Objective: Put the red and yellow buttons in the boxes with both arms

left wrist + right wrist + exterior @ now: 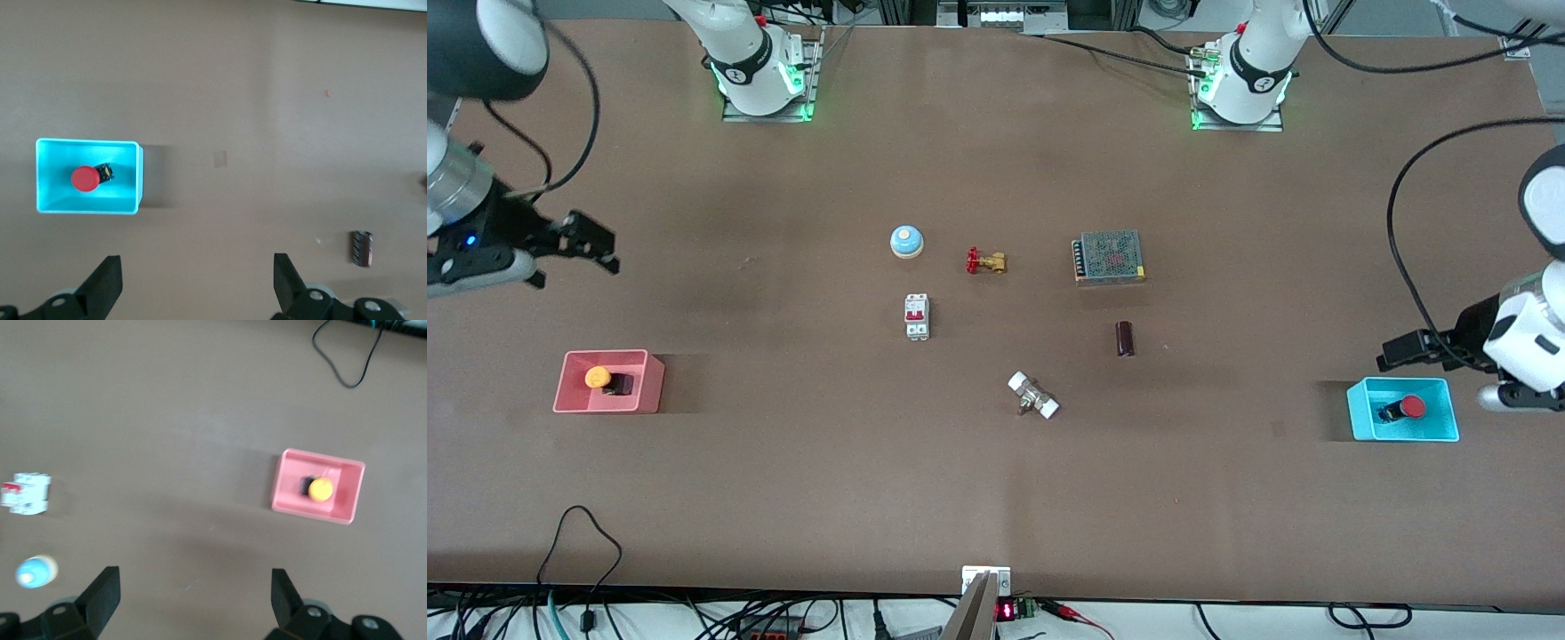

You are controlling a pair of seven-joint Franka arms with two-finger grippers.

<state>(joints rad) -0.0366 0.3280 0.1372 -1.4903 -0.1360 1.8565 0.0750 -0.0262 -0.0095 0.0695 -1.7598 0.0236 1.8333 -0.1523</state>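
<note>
While both jaws gape empty, yellow button point(599, 378) lies in pink box point(569, 382), red button point(1411, 408) in cyan box point(1360, 418).

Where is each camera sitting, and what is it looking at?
Front view: high across the table, facing both arm bases; shows the left gripper and right gripper.
Left wrist view: looks down past its open fingers at the red button in the cyan box.
Right wrist view: looks down at the yellow button in the pink box.
Front and left wrist views share the cyan box.

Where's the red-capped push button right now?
The red-capped push button lies inside the cyan plastic bin at the left arm's end of the table, beneath the open left gripper.
</note>
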